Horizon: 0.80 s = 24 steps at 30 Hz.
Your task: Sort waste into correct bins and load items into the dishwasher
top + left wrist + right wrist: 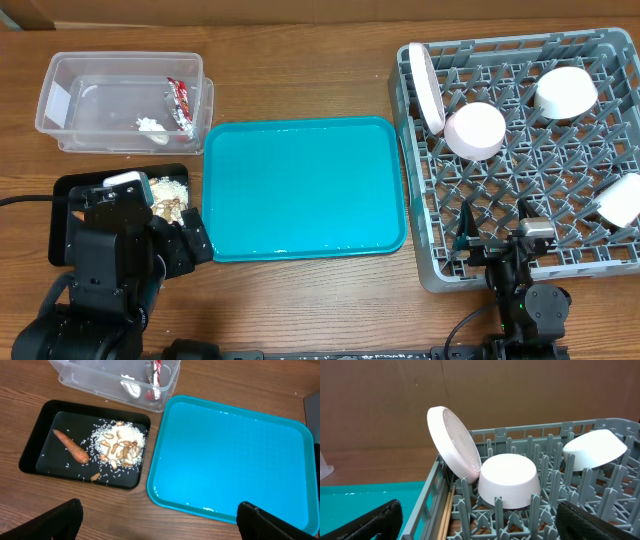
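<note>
Both claws are spread wide. The left claw (159,510) hangs above the desk (30,380) near the black tray (50,457) holding the carrot (71,445) and rice scraps (120,445); the wrapper (156,372) and tissue (131,389) lie in the clear tub (90,380). The right claw (477,510) faces the grey rack (431,492), where the plate (452,442) stands on edge just beside an upturned bowl (510,480), with the chopsticks (447,510) lying along the rack's wall below.

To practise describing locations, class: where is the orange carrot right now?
In the left wrist view, the carrot lies in the left half of the black tray, beside the rice pile, left of the teal tray.
</note>
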Tool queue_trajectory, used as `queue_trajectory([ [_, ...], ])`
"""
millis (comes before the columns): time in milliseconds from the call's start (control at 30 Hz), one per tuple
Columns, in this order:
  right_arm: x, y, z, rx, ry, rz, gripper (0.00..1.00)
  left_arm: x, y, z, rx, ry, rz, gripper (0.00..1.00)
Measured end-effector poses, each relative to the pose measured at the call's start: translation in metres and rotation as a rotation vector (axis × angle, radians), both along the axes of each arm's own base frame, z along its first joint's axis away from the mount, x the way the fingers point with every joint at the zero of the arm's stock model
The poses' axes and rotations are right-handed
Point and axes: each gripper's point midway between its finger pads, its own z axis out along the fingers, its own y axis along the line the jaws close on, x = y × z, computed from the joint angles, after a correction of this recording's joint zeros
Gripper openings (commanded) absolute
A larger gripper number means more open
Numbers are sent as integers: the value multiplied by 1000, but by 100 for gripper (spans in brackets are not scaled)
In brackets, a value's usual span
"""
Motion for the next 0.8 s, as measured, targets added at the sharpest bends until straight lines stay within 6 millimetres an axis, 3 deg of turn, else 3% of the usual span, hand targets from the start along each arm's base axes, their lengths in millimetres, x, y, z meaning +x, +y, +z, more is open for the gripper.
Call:
queue_trajectory([
  [633,0,0,0,0,0,0,100,-3,1,-3,2,17,1,100],
  [800,0,0,0,0,0,0,100,6,15,2,-10,-62,78,100],
])
